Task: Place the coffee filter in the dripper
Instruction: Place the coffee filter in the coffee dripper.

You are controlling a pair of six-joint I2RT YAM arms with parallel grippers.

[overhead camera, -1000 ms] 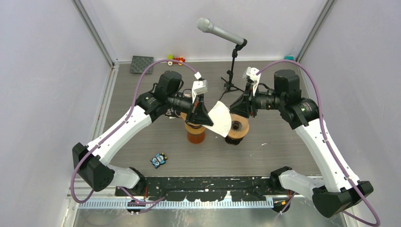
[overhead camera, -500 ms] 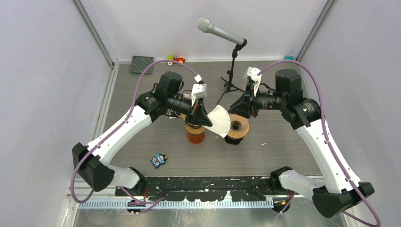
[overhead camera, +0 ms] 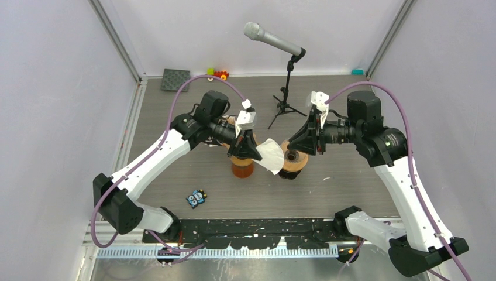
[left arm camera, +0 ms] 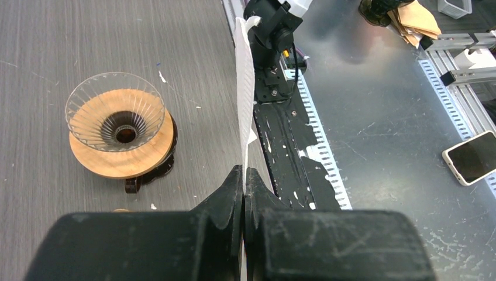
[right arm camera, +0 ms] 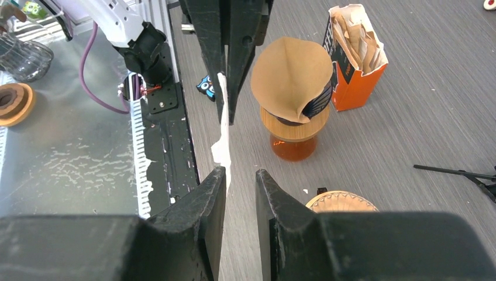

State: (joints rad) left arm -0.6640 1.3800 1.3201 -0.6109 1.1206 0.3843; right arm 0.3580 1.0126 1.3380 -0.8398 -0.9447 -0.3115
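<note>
Centre-left of the overhead frame: left tool (overhead camera: 256, 154) clamped on one edge of the white coffee filter (overhead camera: 271, 155), held edge-on in the air, likely for the other arm to open it. Dripper (overhead camera: 292, 161) sits empty on the table (overhead camera: 351, 175) just right. Right tool (overhead camera: 288, 146), jaws parted and gripping nothing, faces the filter. Both forearms level, pointing inward.

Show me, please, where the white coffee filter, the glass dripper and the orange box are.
coffee filter (overhead camera: 271, 154), top external view, middle of the white sheet.
dripper (left arm camera: 88, 112), left wrist view, left part of the ribbed glass wall.
orange box (right arm camera: 357, 91), right wrist view, orange front face.
</note>
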